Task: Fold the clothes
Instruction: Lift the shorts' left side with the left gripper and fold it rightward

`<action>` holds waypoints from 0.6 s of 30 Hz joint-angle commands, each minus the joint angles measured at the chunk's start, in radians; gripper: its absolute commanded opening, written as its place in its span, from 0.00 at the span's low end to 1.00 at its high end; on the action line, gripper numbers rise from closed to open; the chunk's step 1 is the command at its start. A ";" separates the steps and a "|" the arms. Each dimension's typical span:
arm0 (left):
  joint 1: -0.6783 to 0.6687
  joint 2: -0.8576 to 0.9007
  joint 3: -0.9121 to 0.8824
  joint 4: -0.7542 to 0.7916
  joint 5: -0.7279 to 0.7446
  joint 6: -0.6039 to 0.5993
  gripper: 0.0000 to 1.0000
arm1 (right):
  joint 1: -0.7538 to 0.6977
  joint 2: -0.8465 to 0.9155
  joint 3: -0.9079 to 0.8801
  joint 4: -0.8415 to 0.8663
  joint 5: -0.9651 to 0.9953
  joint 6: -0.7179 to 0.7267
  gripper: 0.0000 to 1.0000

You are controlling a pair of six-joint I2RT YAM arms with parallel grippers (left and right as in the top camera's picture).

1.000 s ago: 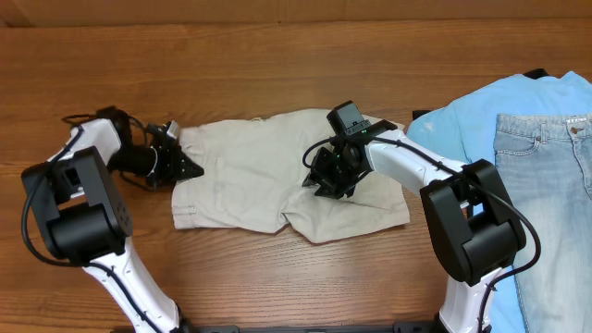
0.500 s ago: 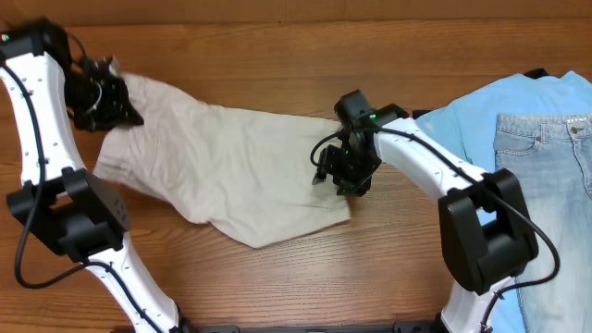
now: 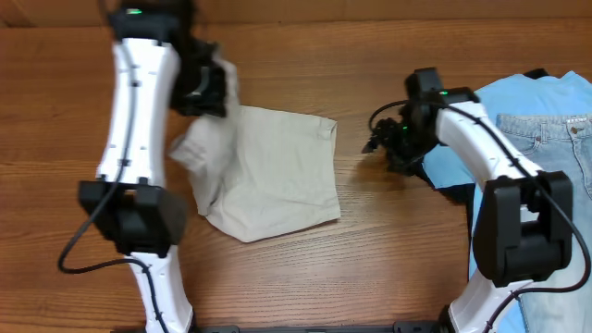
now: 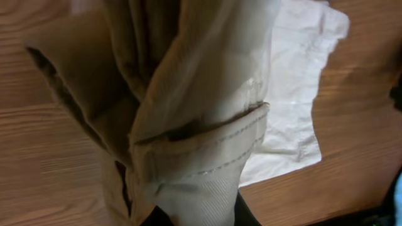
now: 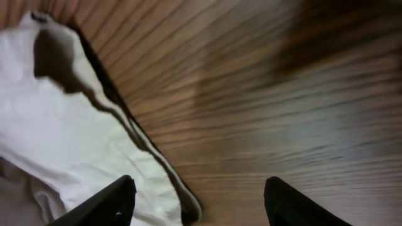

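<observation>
beige cotton shorts (image 3: 277, 166): one pair, lying left of centre on the table (image 3: 370, 55), doubled over into a rough square. the upper left corner is drawn up off the wood into a bunch. the lower edge is uneven, with a rounded flap at the lower left.

left arm (image 3: 137, 111): reaches up the left side of the table to the raised corner. left jaws closed on the shorts there. in the left wrist view the gathered cloth (image 4: 201, 94) hangs close before the lens, a stitched seam band across it, and hides nearly all of the jaws. the rest of the garment lies flat on the table below.

right arm (image 3: 486, 139): bent inward from the right. right jaws open and empty, over bare wood between the shorts and the t-shirt (image 3: 518, 102), apart from the shorts and near the t-shirt's left edge. in the right wrist view the two dark fingertips (image 5: 110, 201) stand wide apart at the bottom with wood grain between them. pale cloth lies at the left of that view, its edge curling by the left fingertip. contact between the two cannot be told.

light blue t-shirt: spread at the right edge of the table.

pale blue denim jeans (image 3: 555, 157): laid on top of the t-shirt, waistband toward the far side.

wooden table: brown, grain running left to right.
</observation>
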 commanded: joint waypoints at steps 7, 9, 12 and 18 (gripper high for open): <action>-0.282 -0.035 -0.177 0.163 -0.195 -0.283 0.09 | -0.011 -0.022 0.020 -0.012 0.028 -0.037 0.71; -0.304 -0.035 -0.247 0.227 -0.192 -0.332 0.09 | -0.011 -0.022 0.020 -0.013 0.036 -0.036 0.71; -0.319 -0.035 -0.344 0.322 -0.127 -0.390 0.04 | -0.011 -0.022 0.019 -0.013 0.049 -0.037 0.72; -0.304 -0.036 -0.394 0.332 -0.150 -0.377 0.04 | -0.002 -0.022 0.018 0.004 0.022 -0.134 0.50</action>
